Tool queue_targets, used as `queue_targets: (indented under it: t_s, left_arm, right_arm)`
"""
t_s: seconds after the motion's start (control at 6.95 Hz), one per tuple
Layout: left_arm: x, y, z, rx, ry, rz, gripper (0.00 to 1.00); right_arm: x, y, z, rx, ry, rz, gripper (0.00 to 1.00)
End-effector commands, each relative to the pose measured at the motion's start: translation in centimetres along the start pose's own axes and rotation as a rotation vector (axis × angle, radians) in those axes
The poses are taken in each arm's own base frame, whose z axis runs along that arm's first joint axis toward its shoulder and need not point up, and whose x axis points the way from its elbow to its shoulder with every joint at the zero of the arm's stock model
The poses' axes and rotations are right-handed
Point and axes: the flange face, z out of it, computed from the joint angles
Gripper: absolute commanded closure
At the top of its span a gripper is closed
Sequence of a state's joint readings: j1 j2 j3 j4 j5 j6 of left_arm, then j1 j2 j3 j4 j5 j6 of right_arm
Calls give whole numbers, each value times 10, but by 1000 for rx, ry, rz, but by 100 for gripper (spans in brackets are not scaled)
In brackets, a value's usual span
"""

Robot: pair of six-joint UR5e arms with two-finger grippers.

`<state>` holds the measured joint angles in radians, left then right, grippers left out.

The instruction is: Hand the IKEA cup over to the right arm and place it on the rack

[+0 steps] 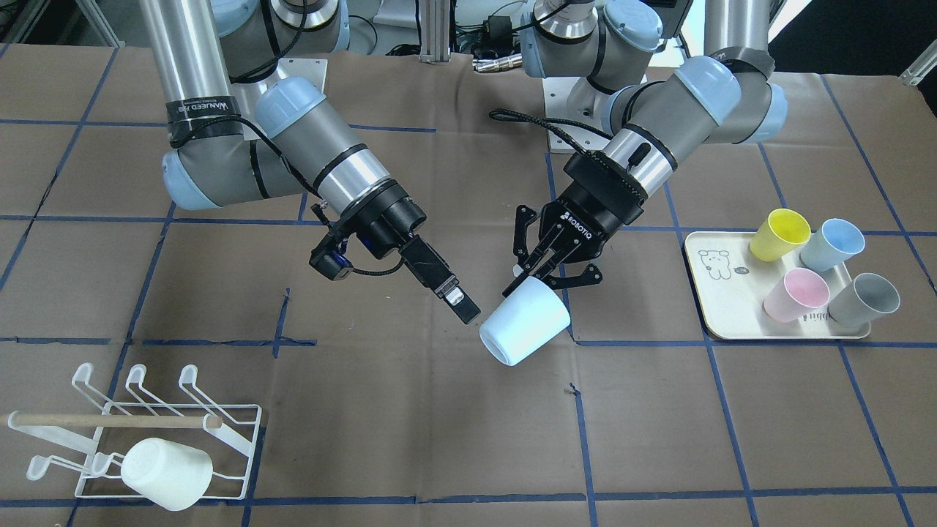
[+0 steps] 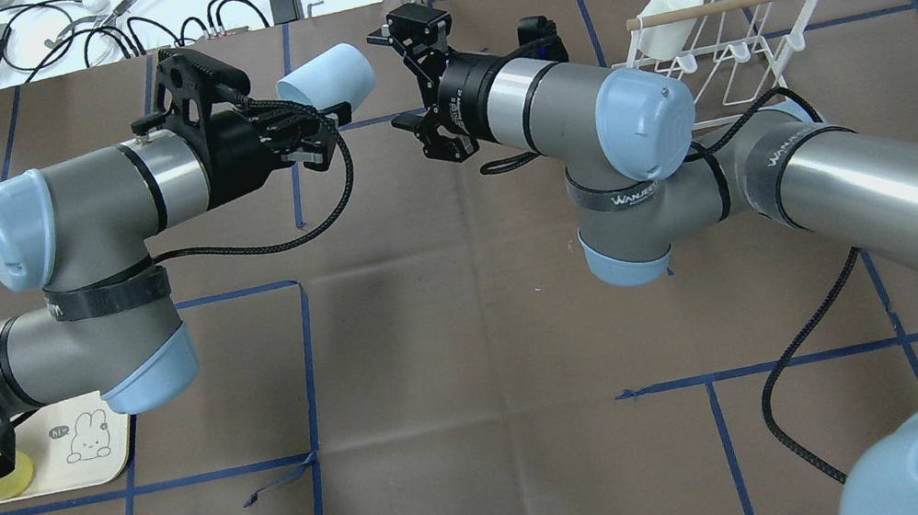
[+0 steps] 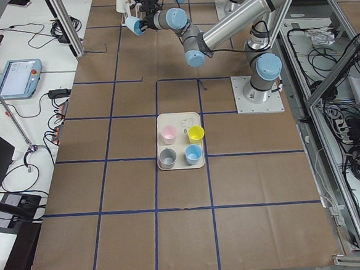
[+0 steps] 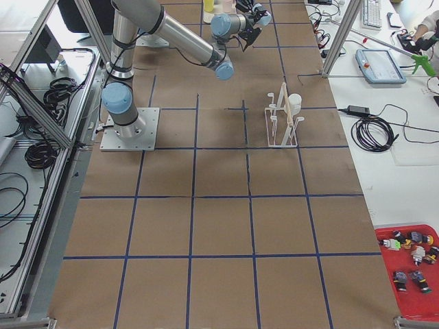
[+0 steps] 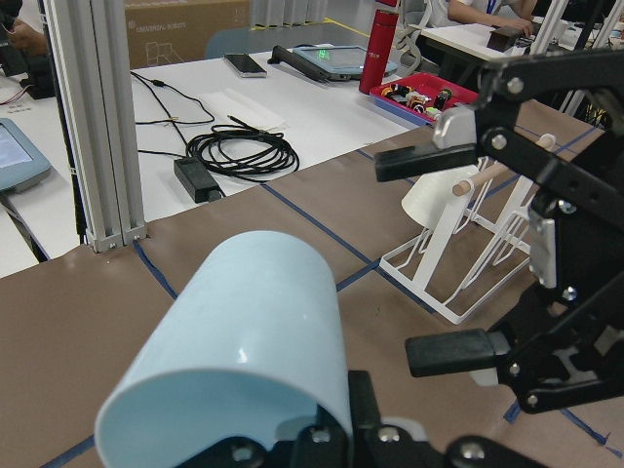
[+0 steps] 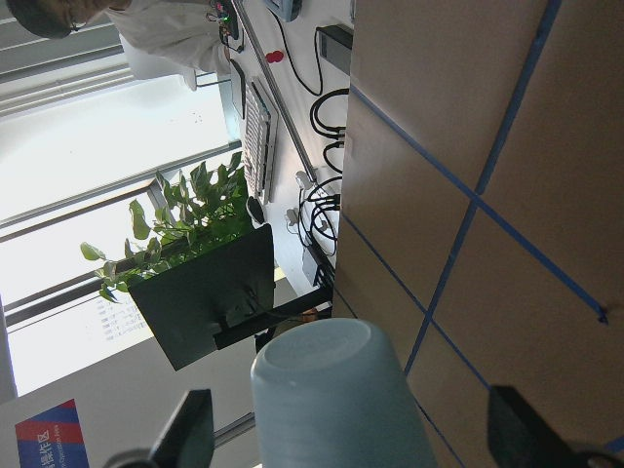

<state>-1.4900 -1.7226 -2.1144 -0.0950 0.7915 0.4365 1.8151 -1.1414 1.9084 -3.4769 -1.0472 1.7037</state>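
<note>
Left arm (image 1: 659,124) and right arm (image 1: 322,139) meet over mid-table, so I read this as the handover. Rack (image 1: 110,420) sits well apart on the right arm's side, with one white cup (image 1: 167,472) hung on it. The pale blue IKEA cup (image 1: 525,323) is in the air and tilted. The left gripper (image 1: 550,277) pinches its rim, which leaves the body free to take. Right gripper (image 2: 401,76) has its fingers spread either side of the cup; contact I can't tell.

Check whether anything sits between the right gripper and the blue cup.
Nothing visible does. The right gripper, jaws open, faces the pale blue cup held in the left gripper, with only open air between them above the table.
</note>
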Motion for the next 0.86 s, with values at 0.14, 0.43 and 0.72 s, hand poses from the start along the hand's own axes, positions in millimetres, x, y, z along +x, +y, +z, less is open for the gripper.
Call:
queue_targets:
  t_s: [0.14,0.43,0.72]
  left_arm:
    - [6,0,3,-3,10,4,100]
    - [7,0,4,-4,13,5,100]
    - [7,0,4,-4,13,3,100]
  right_arm:
    - [-1,14,22,-36,-10,43,2]
    - [1,9,31,-39,-17,38,2]
    - [0,7,33,-38,-19,39,1]
